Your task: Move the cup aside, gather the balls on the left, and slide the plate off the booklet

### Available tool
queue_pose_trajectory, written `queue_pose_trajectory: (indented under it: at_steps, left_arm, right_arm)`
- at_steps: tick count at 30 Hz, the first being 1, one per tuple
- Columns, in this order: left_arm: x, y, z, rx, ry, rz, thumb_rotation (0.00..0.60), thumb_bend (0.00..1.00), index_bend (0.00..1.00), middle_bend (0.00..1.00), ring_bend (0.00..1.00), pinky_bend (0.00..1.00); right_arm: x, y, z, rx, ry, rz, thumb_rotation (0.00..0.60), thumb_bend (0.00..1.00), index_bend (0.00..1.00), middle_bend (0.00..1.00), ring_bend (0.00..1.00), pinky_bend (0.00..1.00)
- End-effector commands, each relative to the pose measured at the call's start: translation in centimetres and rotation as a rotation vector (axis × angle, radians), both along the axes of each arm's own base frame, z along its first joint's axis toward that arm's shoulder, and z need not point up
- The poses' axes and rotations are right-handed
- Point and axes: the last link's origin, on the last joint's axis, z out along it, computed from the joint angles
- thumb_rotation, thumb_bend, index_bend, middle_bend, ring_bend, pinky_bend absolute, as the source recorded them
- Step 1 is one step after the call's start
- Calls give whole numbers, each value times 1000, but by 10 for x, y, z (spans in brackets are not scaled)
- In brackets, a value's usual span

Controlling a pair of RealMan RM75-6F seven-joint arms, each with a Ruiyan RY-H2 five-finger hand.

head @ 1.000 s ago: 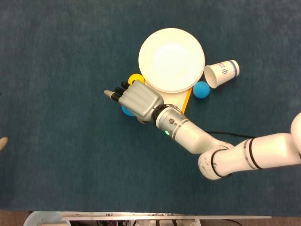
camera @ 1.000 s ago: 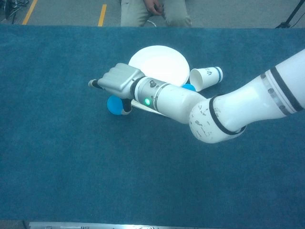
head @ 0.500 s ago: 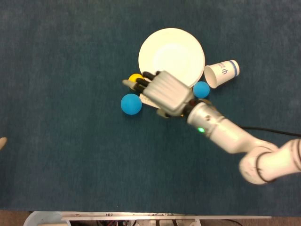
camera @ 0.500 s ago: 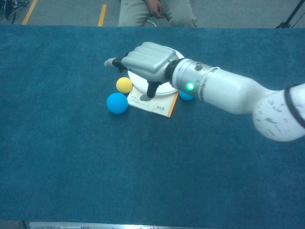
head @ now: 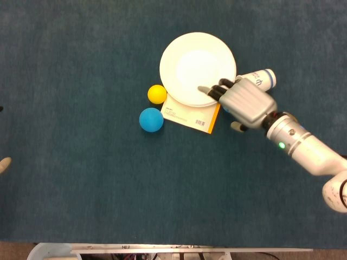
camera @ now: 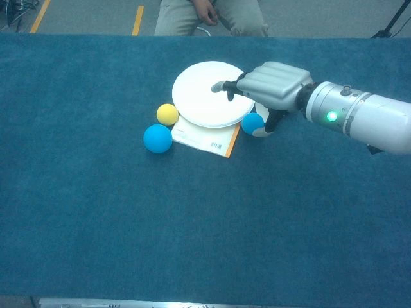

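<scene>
Nearest me on the blue table [camera: 96, 224] I have the large blue ball [head: 151, 119] and, just beyond it, the yellow ball [head: 157, 93], both left of the booklet [head: 192, 116]. The white plate [head: 190, 59] covers the booklet's far part. My right hand [head: 244, 101] hovers over the plate's right rim, holding nothing, fingers [head: 209, 90] loosely curled and pointing left; the left hand is out of sight but for its fingertips. Beneath that hand sits the small blue ball [camera: 252, 122], right of the booklet, and the paper cup [head: 261, 79] lies tipped on its side behind it.

My worry is a sweep that clips the plate edge and drags the booklet along, or nudges the small ball rightward so it rolls away from the others.

Count: three balls, one plate, one booklet, one cup.
</scene>
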Motion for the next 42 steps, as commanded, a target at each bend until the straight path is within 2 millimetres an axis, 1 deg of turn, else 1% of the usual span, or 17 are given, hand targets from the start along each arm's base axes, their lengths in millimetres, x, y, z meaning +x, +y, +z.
queue_pose_trajectory:
  at_steps: [1,7,11,15,22,27,37,42]
  left_arm:
    - [0,0,0,-1,-1,1,600,184,149,106,52,50]
    - [-1,0,-2,-3,-2,6,600,184,150,106,52,50]
    - [-1,0,-2,-4,-3,5,600,184,149,106,52,50]
    - [0,1,-3,-5,-5,4,600,184,149,106,52,50]
    - [-1,2,-4,-6,-10,4,600,184,149,106,52,50]
    - [-1,2,-4,-3,-16,3,600,184,149,106,52,50]
    - [-4,1,-2,9,-23,11,600,184,149,106,52,50]
    - [-5,1,-2,12,-28,10,600,184,149,106,52,50]
  right_arm:
    - [-12,-8,-4,-12,27,-27,600,152,103,281,194,492]
    - [-24,-17,-12,-14,64,-49,600,133,103,281,194,492]
    - [-27,-19,-18,-10,77,-57,600,112,105,281,194,492]
    - [-26,-18,-22,-10,85,-44,600,111,113,283,200,492]
    - [-20,-18,-29,-17,91,-16,600,110,178,311,238,492]
    - [-15,-18,-34,-19,102,3,600,111,191,315,245,492]
    - [-19,-19,-40,-32,140,7,600,112,261,355,266,492]
    - [-22,-22,-44,-53,152,11,600,113,273,355,266,492]
